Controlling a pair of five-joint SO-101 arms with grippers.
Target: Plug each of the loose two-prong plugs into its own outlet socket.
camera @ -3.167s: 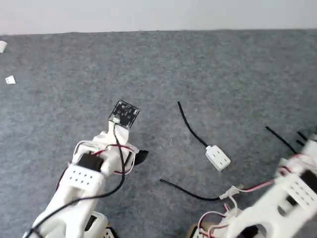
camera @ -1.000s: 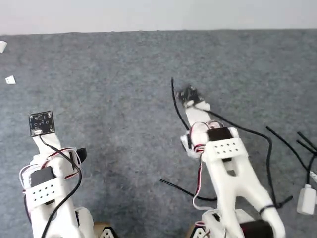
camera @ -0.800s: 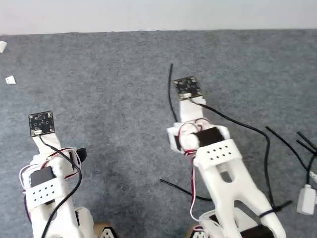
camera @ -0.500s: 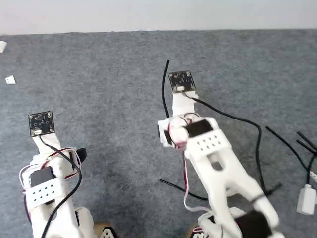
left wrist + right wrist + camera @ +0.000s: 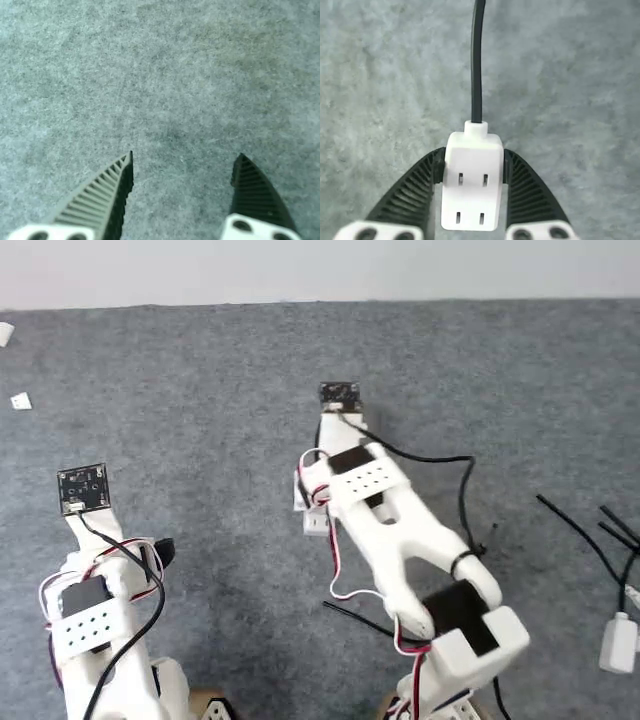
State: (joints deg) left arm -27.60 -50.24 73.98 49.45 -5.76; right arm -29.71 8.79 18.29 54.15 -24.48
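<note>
High view: right arm (image 5: pixel 400 530) stretches out to mid-table over the grey carpet (image 5: pixel 200 370). The left arm (image 5: pixel 95 610) sits low at its own side. A white plug (image 5: pixel 617 642) lies at the far right edge, near loose black cords (image 5: pixel 572 528) and well apart from both wrists.

Left wrist view: left gripper (image 5: pixel 185 157) has its jaws spread wide, with bare carpet between and beyond them.

Right wrist view: right gripper (image 5: pixel 472 155) is clamped on the white socket (image 5: pixel 470 180), one pad on each side wall. The slotted face is turned to the camera (two pairs of slots, both unobstructed). The socket's black cord (image 5: pixel 477 60) runs straight away from it. Whether the socket rests on the carpet or hangs just above it, I cannot tell.

Step in hand, as judged: placing or presenting the socket for mating.

Notes for doing it well:
- Keep the grip on the side walls, so the pads never cover a slot pair.
- Leave the cord slack and straight, since a taut cord would twist the block.
- The plug lies on the right arm's side, far from the free left gripper, so park the socket where both arms can reach.
- Take the plug by its body with the prongs clear, line them up with one slot pair, and push straight in.

Risk: the block may slide in the pads under the push.
</note>
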